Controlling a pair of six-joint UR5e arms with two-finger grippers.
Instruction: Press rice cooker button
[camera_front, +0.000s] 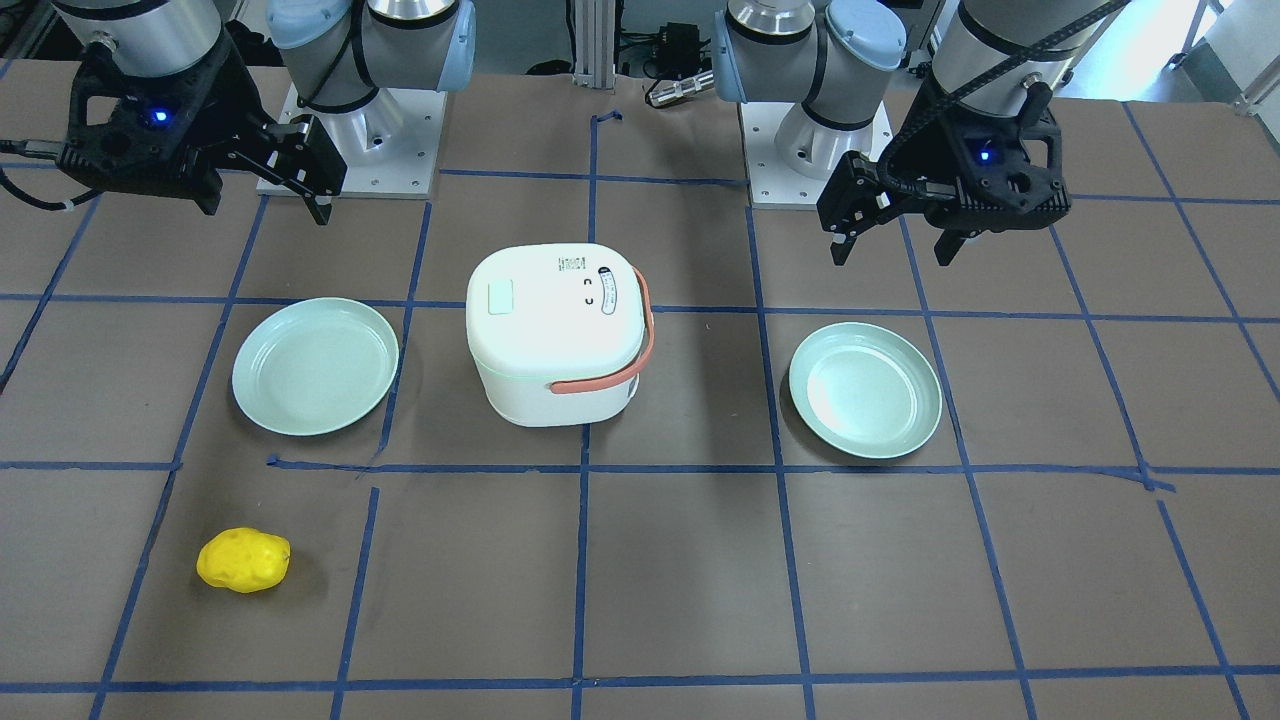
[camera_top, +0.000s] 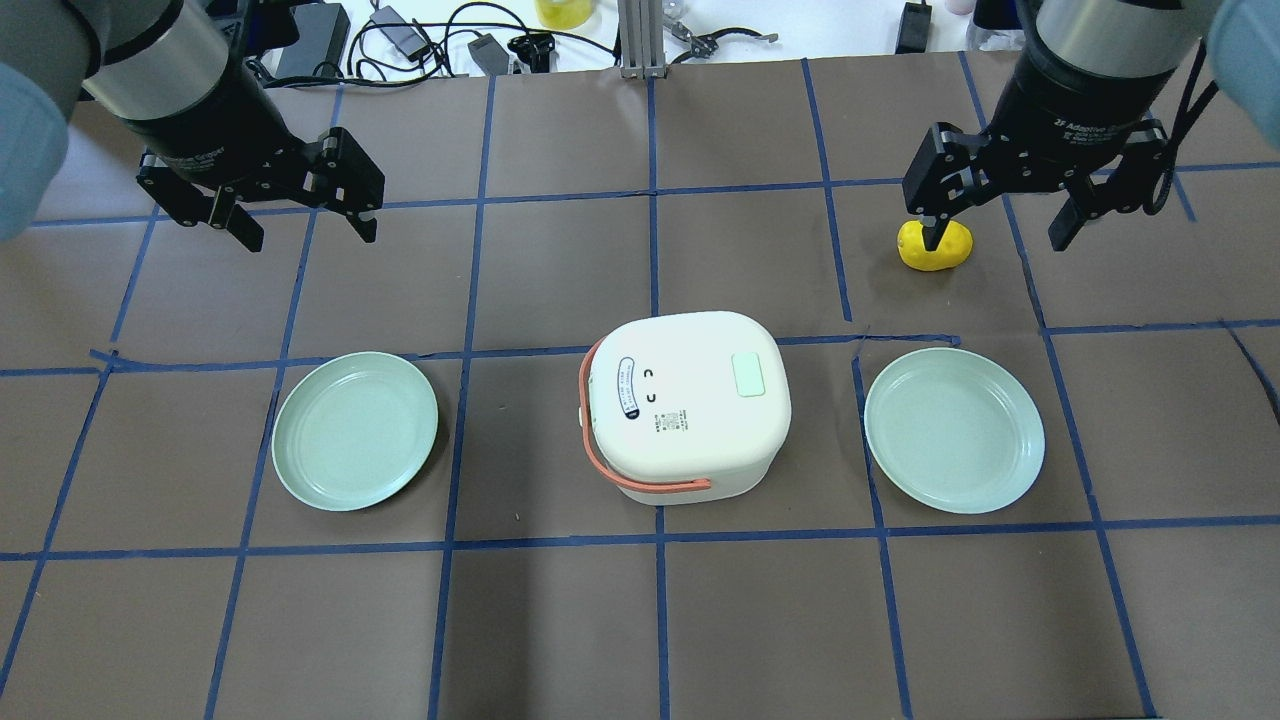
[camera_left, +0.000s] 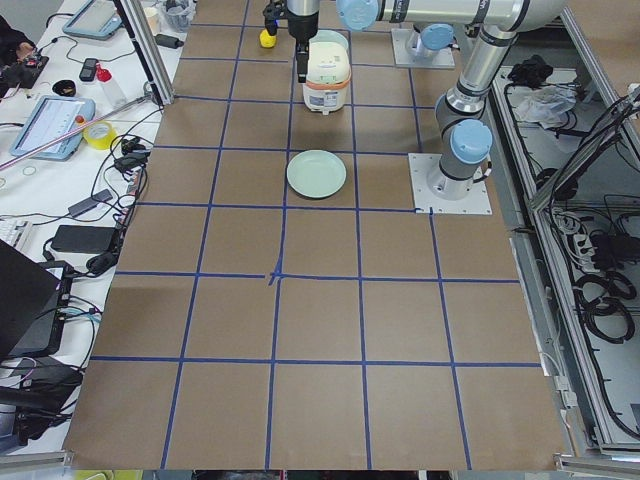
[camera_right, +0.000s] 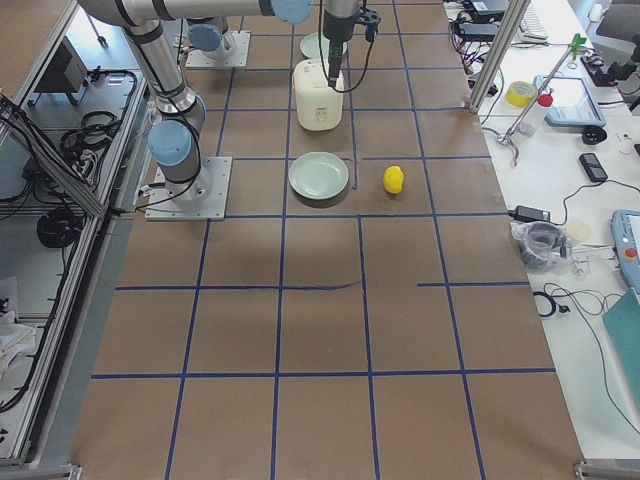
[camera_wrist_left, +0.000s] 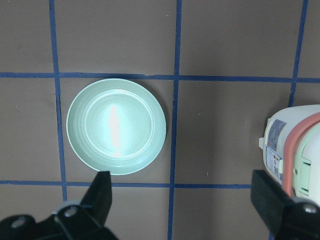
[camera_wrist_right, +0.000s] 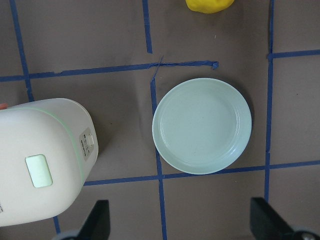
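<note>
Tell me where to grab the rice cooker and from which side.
Take the coral handle, probably from above with the left gripper: it lies folded down over the side of the rice cooker facing the robot's left, a thin band the jaws can span. The rounded body looks too wide.

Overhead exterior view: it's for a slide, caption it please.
Lid-down rice cooker between left plate and right plate; left gripper and right gripper hang open, touching nothing.

Bright, even light falls from above onto my brown matte table (camera_top: 560, 620), with soft shadows beside the small white rice cooker (camera_top: 690, 400). A white glare streak (strongest from my left wrist) crosses the pale green round plate (camera_wrist_left: 116, 125).
</note>
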